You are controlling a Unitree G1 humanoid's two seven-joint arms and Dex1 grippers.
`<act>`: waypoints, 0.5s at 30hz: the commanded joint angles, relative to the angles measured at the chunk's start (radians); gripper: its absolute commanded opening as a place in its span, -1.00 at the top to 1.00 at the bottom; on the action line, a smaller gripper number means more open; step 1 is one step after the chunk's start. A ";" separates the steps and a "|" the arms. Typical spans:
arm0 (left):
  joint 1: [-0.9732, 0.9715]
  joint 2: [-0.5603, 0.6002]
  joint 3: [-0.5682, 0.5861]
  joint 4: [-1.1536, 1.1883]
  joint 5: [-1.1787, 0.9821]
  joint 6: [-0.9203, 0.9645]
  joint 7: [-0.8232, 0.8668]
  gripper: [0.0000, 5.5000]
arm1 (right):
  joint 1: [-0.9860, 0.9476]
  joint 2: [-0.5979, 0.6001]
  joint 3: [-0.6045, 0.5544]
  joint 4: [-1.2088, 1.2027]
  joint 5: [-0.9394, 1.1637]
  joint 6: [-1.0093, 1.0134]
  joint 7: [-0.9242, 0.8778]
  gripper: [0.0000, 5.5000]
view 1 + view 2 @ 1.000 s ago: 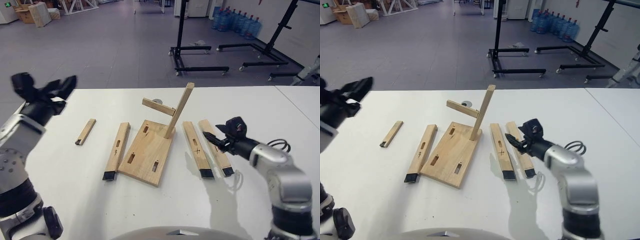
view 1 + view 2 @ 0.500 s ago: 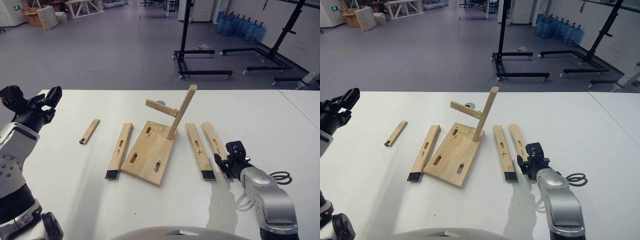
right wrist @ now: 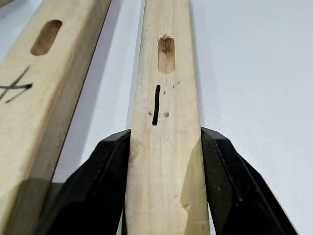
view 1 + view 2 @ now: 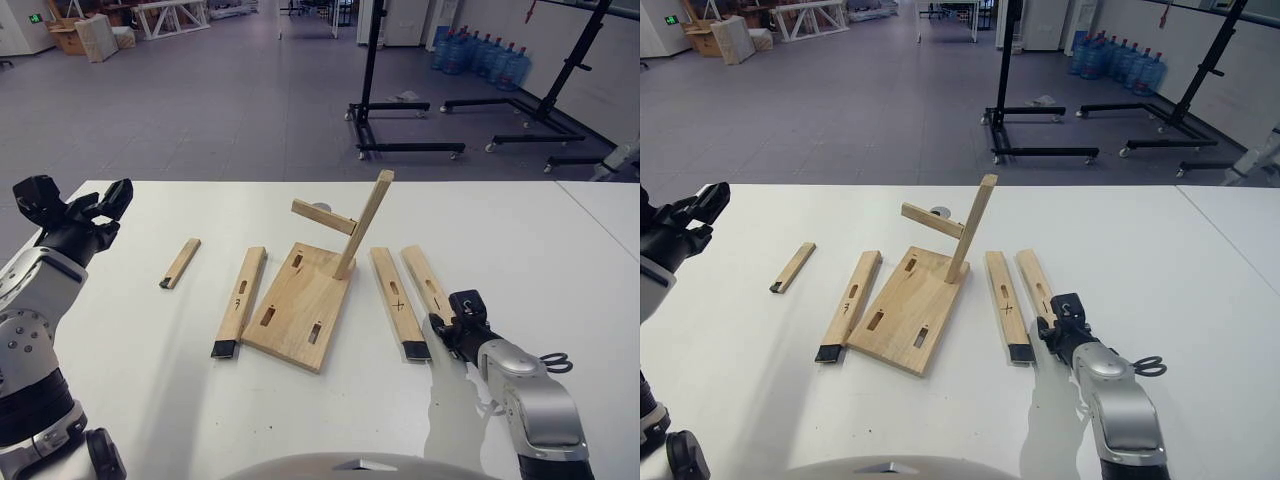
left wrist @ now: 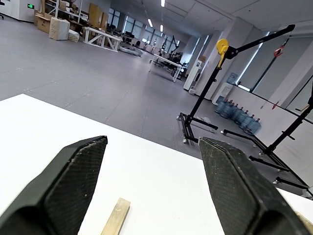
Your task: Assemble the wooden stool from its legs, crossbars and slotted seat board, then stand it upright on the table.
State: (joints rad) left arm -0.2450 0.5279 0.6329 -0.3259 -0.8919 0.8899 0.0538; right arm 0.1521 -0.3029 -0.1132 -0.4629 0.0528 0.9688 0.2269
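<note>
The slotted seat board [image 4: 290,310] lies flat mid-table. One leg [image 4: 365,220] stands tilted in its far slot, with a crossbar [image 4: 322,215] sticking out to the left. A loose leg [image 4: 238,300] lies left of the board, and a short crossbar [image 4: 178,262] farther left. Two legs lie right of it: one marked with a cross [image 4: 394,302], one marked with a line [image 4: 427,290]. My right gripper [image 3: 165,147] is shut on the near end of the line-marked leg [image 3: 164,88], which rests on the table. My left gripper [image 5: 151,186] stands open above the far left of the table, the short crossbar [image 5: 116,223] below it.
The white table [image 4: 560,270] has free room in front and at both sides. A coiled cable [image 4: 553,362] lies beside my right arm. A second table [image 4: 612,205] adjoins at the right. Black wheeled stands [image 4: 405,130] are on the floor beyond.
The camera tilted a second ago. My right gripper came down from above the middle of the line-marked leg to its near end and closed there. My left gripper dropped lower.
</note>
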 commanded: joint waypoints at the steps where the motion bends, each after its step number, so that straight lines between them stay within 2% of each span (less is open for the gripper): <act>1: -0.011 0.018 -0.011 0.027 0.021 -0.006 -0.014 -0.24 | -0.001 -0.004 -0.061 0.029 0.037 0.029 0.010 0.26; 4: -0.028 0.015 -0.007 0.028 -0.035 0.007 -0.065 -0.24 | -0.126 -0.024 -0.180 0.096 0.106 -0.014 0.033 0.26; 7: -0.069 0.016 0.011 0.021 -0.196 0.040 -0.148 -0.24 | -0.377 -0.135 -0.341 0.235 0.200 -0.095 0.076 0.26; 9: -0.125 0.025 0.020 0.025 -0.351 0.058 -0.195 -0.24 | -0.568 -0.224 -0.410 0.295 0.298 -0.107 0.144 0.26; 12: -0.215 0.013 -0.053 0.001 -0.532 0.071 -0.254 -0.24 | -0.846 -0.267 -0.399 0.256 0.572 0.007 0.320 0.26; 15: -0.275 -0.028 -0.164 -0.015 -0.591 0.065 -0.311 -0.24 | -0.961 -0.220 -0.298 0.192 0.794 0.119 0.435 0.26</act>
State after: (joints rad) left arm -0.4683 0.5251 0.5515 -0.3187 -1.4457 0.9390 -0.2203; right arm -0.7391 -0.5553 -0.4869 -0.2148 0.7006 1.0022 0.5853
